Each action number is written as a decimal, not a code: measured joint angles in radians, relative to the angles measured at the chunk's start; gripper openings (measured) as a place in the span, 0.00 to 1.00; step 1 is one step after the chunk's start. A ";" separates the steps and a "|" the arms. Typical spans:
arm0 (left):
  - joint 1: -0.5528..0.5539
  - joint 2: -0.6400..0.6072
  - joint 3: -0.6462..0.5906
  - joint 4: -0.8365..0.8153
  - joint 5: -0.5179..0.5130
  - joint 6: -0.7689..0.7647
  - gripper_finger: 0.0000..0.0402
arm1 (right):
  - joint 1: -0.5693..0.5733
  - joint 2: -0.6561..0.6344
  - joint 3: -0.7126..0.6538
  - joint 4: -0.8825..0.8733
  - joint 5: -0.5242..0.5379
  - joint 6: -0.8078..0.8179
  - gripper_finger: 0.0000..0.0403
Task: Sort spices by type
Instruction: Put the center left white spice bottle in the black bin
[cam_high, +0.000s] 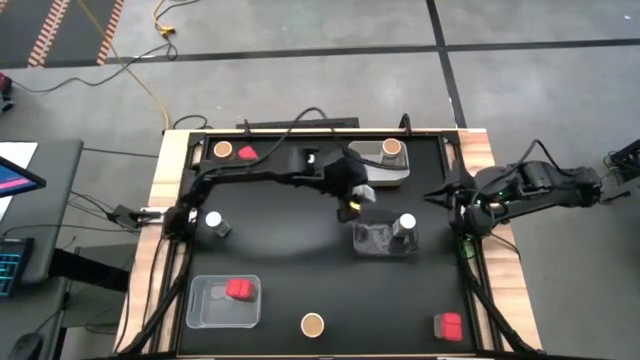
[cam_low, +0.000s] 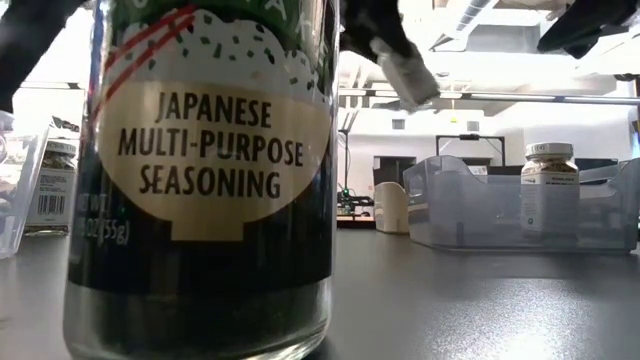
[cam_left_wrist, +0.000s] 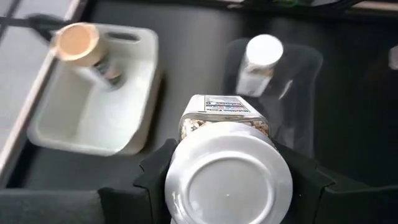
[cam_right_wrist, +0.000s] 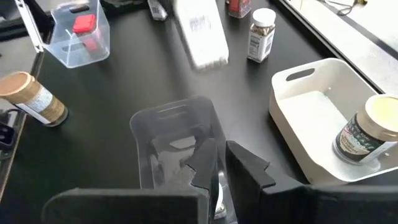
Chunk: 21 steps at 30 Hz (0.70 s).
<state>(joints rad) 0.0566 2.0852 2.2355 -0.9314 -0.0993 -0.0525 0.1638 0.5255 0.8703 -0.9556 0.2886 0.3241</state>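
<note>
A matte black table (cam_high: 300, 270) with pale wooden edges stands on a grey concrete floor (cam_high: 300, 90) crossed by a yellow cable, and the low view looks level across it into a bright white room with ceiling lights. Three trays sit on the table: a white plastic tray (cam_high: 398, 178) at the far edge holding a cork-topped jar (cam_high: 391, 149), a clear tray (cam_high: 222, 302) at the near left holding a red box (cam_high: 239, 290), and a smaller clear tray (cam_high: 378, 241) right of centre with a white-lidded jar (cam_high: 406, 224) standing in it. The left gripper (cam_high: 355, 195) hangs above the middle of the table, between the white tray and the smaller clear tray, its dark fingers (cam_left_wrist: 155, 177) closed around a white-lidded spice jar (cam_left_wrist: 227, 177) (round glossy lid, printed label along the glass side). The right gripper (cam_high: 455, 205) waits at the table's right edge with its jaws closed on nothing. Loose spices stand apart: another white-lidded jar (cam_high: 214, 221) at the left, a cork-topped jar (cam_high: 312, 324) near the front edge, a red box (cam_high: 448, 326) at the front right, and a cork jar (cam_high: 223, 150) beside a red box (cam_high: 247, 153) at the far left. In the low view a dark glass jar labelled Japanese multi-purpose seasoning (cam_low: 205, 180) fills the foreground, cut off at the top and hiding much of the table's left.
</note>
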 joint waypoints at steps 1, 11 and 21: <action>0.000 0.029 0.030 0.004 0.018 0.000 0.50 | 0.000 -0.005 0.000 0.001 0.000 0.000 0.15; -0.002 0.164 0.100 0.037 0.107 -0.001 0.50 | 0.000 -0.041 -0.001 -0.010 -0.001 0.007 0.15; -0.007 0.138 0.121 -0.058 0.081 0.022 0.50 | -0.003 -0.011 -0.001 0.056 0.000 -0.012 0.16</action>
<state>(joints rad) 0.0498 2.2235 2.3569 -0.9896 -0.0187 -0.0307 0.1608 0.5146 0.8692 -0.8994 0.2886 0.3120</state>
